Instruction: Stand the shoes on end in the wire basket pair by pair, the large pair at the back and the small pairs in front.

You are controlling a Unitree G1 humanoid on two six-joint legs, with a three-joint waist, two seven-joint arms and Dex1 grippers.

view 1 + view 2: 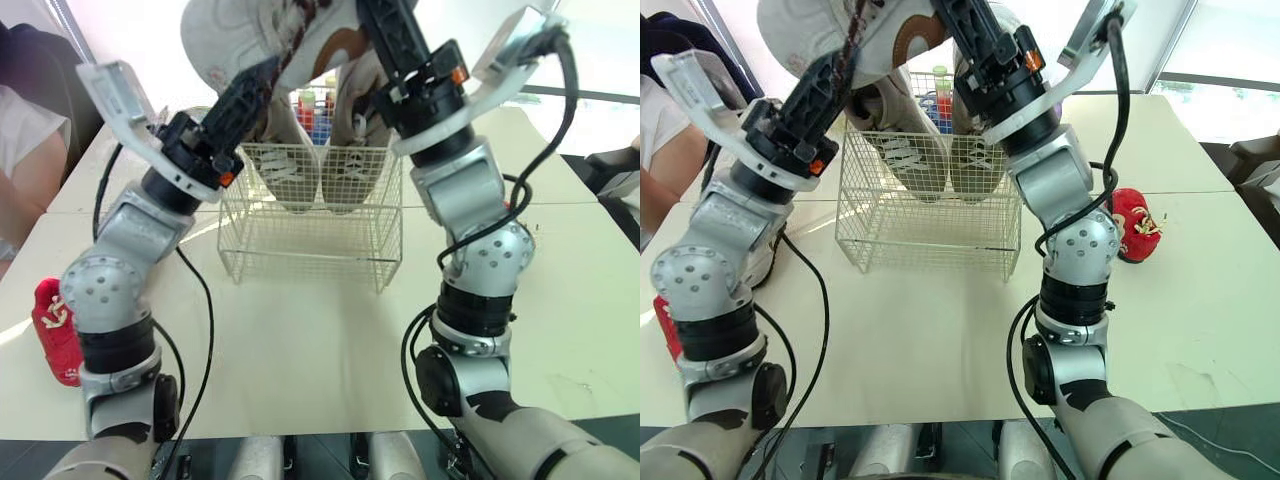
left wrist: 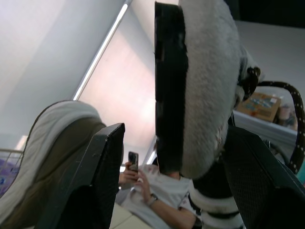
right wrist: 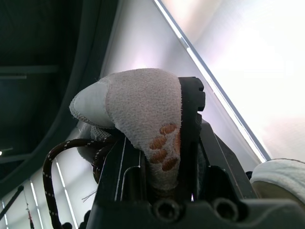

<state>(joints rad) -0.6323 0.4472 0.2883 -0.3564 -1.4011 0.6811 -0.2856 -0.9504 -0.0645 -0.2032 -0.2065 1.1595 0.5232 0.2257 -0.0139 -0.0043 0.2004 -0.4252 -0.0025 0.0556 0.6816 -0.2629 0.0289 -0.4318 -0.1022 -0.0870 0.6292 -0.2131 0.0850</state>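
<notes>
Red shoe (image 1: 55, 330) lies left of wire basket (image 1: 310, 255). Above basket: left gripper (image 1: 262, 80) spread wide astride small shoe (image 1: 240, 35), right gripper (image 1: 385, 35) clamped on it. Standing shoes (image 1: 290, 170) fill basket's back. Step looks like loading; next, lower it upright into free space.

Pale grey-white shoe (image 1: 225, 40) up top, tan patch on it, and a dark brown lace (image 3: 50, 160) flecked with white! White wire basket (image 1: 310, 255), cream bench (image 1: 320, 340), bright red small shoe (image 1: 55, 335) with white markings.
</notes>
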